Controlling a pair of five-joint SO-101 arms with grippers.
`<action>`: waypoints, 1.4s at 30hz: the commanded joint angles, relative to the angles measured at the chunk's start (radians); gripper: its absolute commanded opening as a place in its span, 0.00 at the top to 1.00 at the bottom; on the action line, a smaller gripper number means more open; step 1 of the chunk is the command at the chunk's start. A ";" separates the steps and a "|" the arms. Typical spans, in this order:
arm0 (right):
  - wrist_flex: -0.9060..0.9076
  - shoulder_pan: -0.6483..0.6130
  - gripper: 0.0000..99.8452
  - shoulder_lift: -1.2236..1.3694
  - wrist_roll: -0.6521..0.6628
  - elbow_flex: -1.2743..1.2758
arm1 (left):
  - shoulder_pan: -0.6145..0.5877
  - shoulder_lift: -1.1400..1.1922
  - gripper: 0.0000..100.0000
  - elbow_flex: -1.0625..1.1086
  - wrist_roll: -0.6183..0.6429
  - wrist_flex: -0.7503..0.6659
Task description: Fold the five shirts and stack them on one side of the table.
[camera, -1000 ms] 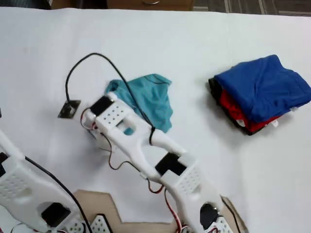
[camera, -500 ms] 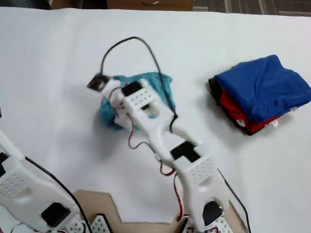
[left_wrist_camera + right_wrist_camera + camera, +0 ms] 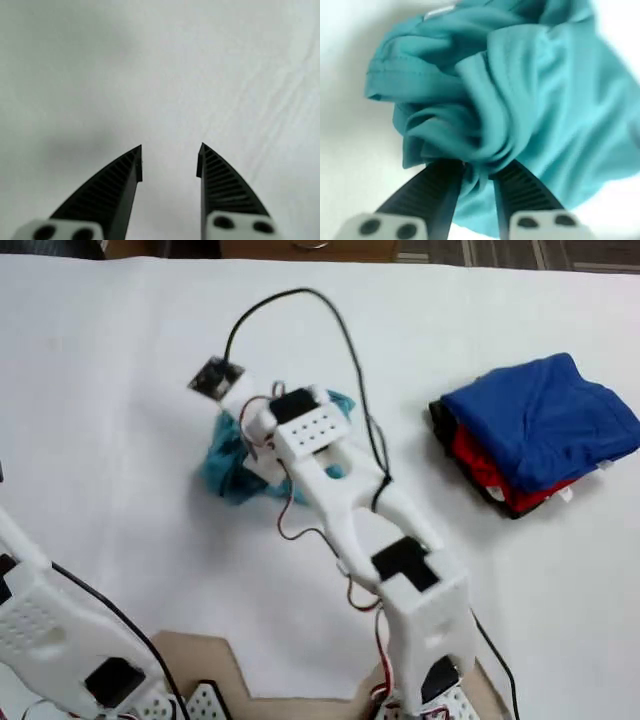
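The teal shirt (image 3: pixel 520 90) lies bunched near the middle of the white worktop (image 3: pixel 120 360), well apart from the stack at the worktop's right side; there a blue shirt (image 3: pixel 545 415) sits on top of a red shirt (image 3: pixel 478 465), with a black shirt (image 3: pixel 440 425) showing at the bottom edge; whether more cloth lies inside that stack I cannot tell. The right gripper (image 3: pixel 477 170) is narrowed onto a thick gather of the teal cloth, several folds pinched together between its jaws; the left gripper (image 3: pixel 170 150) stands parted with nothing between its jaws, above bare worktop. The shirt looks light, thin and entirely limp; it will sag and collapse the moment it is lifted, and it will drag rather than slide flat if pulled across the cloth-covered surface. A pinch in the middle of a wad, as here, probably moves the whole heap without opening it; for folding, the better hold would be on an edge, such as the stitched hem (image 3: pixel 395 82) that shows along one side of the bundle, or a shoulder seam once one is exposed; two holds apart on one edge would let it hang open. The fabric is not fragile; the risk is slipping out or folding crookedly.
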 commanded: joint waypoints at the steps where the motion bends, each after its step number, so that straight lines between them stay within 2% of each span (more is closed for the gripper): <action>1: 0.038 0.012 0.94 -0.197 0.038 -0.006 | -0.008 -0.066 0.82 -0.044 -0.011 -0.006; 8: 0.074 -0.021 0.94 -0.435 0.040 -0.006 | -0.003 -0.066 0.82 -0.044 -0.009 -0.011; 13: 0.088 -0.050 0.95 -0.443 0.028 0.020 | -0.002 -0.066 0.82 -0.044 -0.009 -0.008; 15: 0.074 -0.051 0.91 -0.386 -0.025 0.068 | -0.002 -0.066 0.82 -0.044 -0.009 -0.006; 19: 0.013 -0.048 0.72 -0.249 -0.060 0.114 | -0.002 -0.066 0.82 -0.044 -0.009 -0.008; 21: -0.013 -0.062 0.68 -0.170 -0.061 0.109 | -0.002 -0.066 0.82 -0.044 -0.009 -0.011; 26: -0.077 -0.102 0.68 0.002 -0.063 0.071 | -0.002 -0.064 0.82 -0.044 -0.009 -0.012; 28: -0.070 -0.114 0.68 0.047 -0.101 0.020 | -0.002 -0.064 0.82 -0.044 -0.009 -0.012; 36: 0.008 -0.139 0.68 0.156 -0.135 -0.143 | -0.002 -0.064 0.82 -0.044 -0.009 -0.012; 42: 0.177 -0.147 0.68 0.117 -0.140 -0.325 | -0.002 -0.064 0.82 -0.044 -0.009 -0.014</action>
